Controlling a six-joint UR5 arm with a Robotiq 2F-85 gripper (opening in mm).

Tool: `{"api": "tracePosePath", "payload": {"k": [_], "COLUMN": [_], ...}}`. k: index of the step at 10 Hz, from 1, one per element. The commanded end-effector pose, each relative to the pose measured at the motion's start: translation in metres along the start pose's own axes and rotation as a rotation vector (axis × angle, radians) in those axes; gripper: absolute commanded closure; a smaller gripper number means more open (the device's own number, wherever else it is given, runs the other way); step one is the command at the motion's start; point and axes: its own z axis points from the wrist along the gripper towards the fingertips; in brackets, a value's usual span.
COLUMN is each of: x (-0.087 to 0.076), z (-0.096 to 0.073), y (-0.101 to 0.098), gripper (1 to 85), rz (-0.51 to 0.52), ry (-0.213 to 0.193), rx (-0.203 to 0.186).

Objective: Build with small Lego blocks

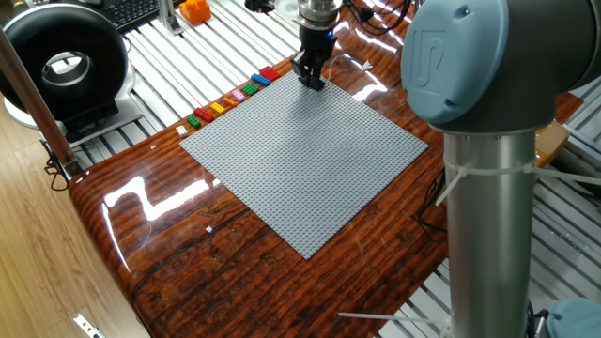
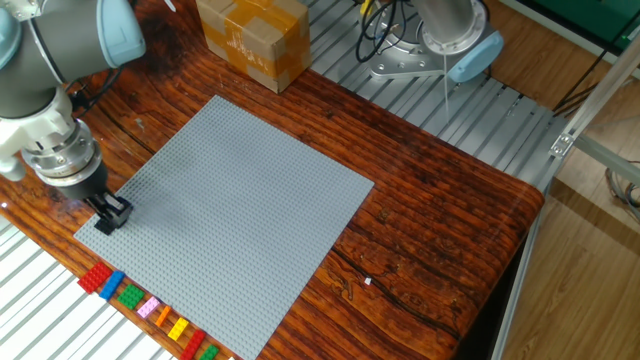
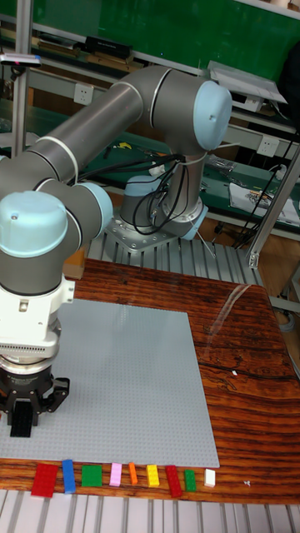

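Along the table's edge beside the grey baseplate (image 1: 310,160) lies a row of small Lego blocks (image 1: 235,96), running red, blue, green, pink, orange, yellow, red, green and white in the tall fixed view (image 3: 117,475). The same row (image 2: 145,305) shows below the baseplate (image 2: 240,200) in the other fixed view. My gripper (image 1: 310,80) points down over the plate's corner nearest the red and blue blocks (image 2: 108,217) (image 3: 23,425). Its black fingers stand close together at the plate's surface. I cannot make out anything between them.
A cardboard box (image 2: 252,40) stands past the baseplate's far corner. The arm's base (image 2: 440,45) is bolted to the metal slats behind. An orange chunky object (image 1: 194,10) and a black round device (image 1: 64,61) sit off the wooden top. The arm's grey column (image 1: 488,188) blocks the right side.
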Motion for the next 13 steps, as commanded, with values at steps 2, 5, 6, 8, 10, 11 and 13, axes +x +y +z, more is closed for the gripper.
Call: {"api": "tracePosePath", "payload": {"k": [2,5,6,8,10,11,13], "x": [-0.003,-0.004,-0.004,-0.004,-0.005,-0.004,-0.003], "z": [-0.004,-0.004,-0.004,-0.004,-0.003,-0.002,-0.002], "y": [0.0,-0.008,-0.009,-0.011,-0.009,-0.007,-0.006], "gripper": [45.7,45.7,45.7,50.0,58.3,63.3,69.0], "rz": [0.01,-0.007,-0.008,0.007,0.039,0.055,0.078], "ry": [-0.002,-0.001,-0.002,-0.004,-0.009,-0.011,-0.01], "rx": [-0.017,0.003,0.006,0.009,0.009,0.006,0.003]}}
